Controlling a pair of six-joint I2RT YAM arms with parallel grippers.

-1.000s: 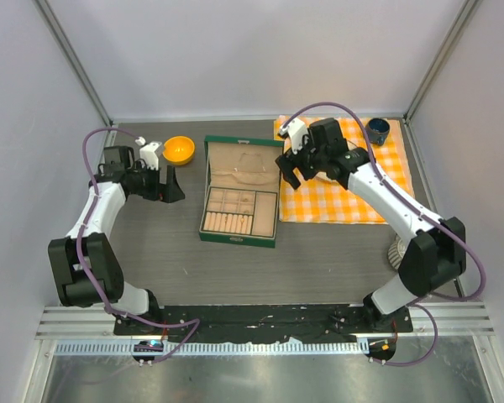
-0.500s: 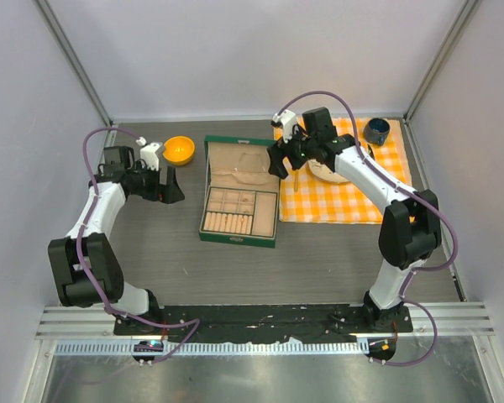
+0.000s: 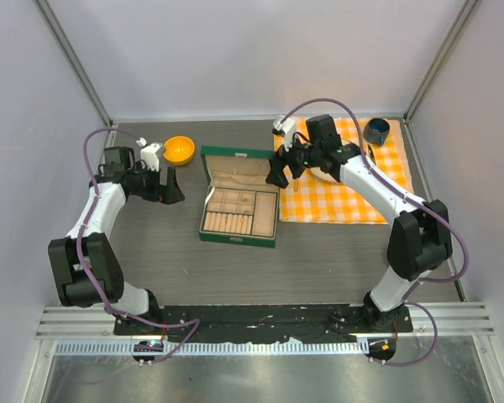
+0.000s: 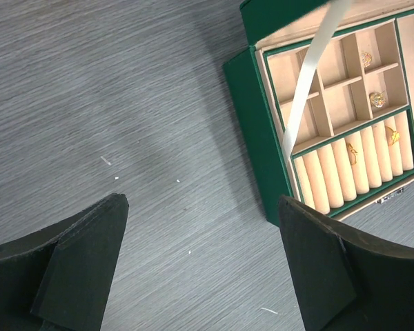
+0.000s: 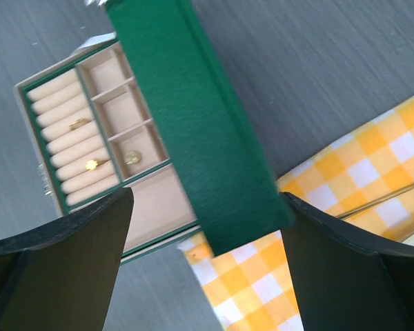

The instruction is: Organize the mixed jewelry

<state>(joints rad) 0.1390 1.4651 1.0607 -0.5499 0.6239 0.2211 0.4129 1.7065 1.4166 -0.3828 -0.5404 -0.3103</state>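
Two arms, top view: the left arm is over the left part of the table (image 3: 151,243); the right arm reaches in from the right towards the box.
Left gripper, top view: the left gripper (image 3: 168,185) hovers near the orange bowl (image 3: 179,149), well apart from the box, jaws spread and empty.
Box, top view: the green jewelry box (image 3: 239,210) sits mid-table with its lid (image 3: 237,166) tilted up at the far side and beige lining showing. Its contents are too small to make out from here.
Right gripper, top view: the right gripper (image 3: 286,170) is at the lid's right end, over the left edge of the checked cloth (image 3: 353,201).
Cup, top view: a dark cup (image 3: 376,130) stands at the cloth's far right corner.
Jaws, left wrist view: two dark fingers (image 4: 76,262) stand wide apart over bare grey table, holding nothing.
Jewelry, left wrist view: small gold-toned jewelry pieces (image 4: 377,98) lie in the box. Two round ones are in separate square compartments and two rings are tucked into the ring rolls.
Ribbon, left wrist view: a pale ribbon (image 4: 310,83) slants across the compartments.
Jaws, right wrist view: the jaws are wide apart with the lid's green outside between them. There is a gap on the left, and the right finger is at the lid's lower corner, though I cannot tell whether it touches.
Jewelry, right wrist view: two rings sit on the rolls and one round piece in the compartment beside them.
Fork, right wrist view: a gold fork (image 5: 390,196) lies on the cloth at the right edge.
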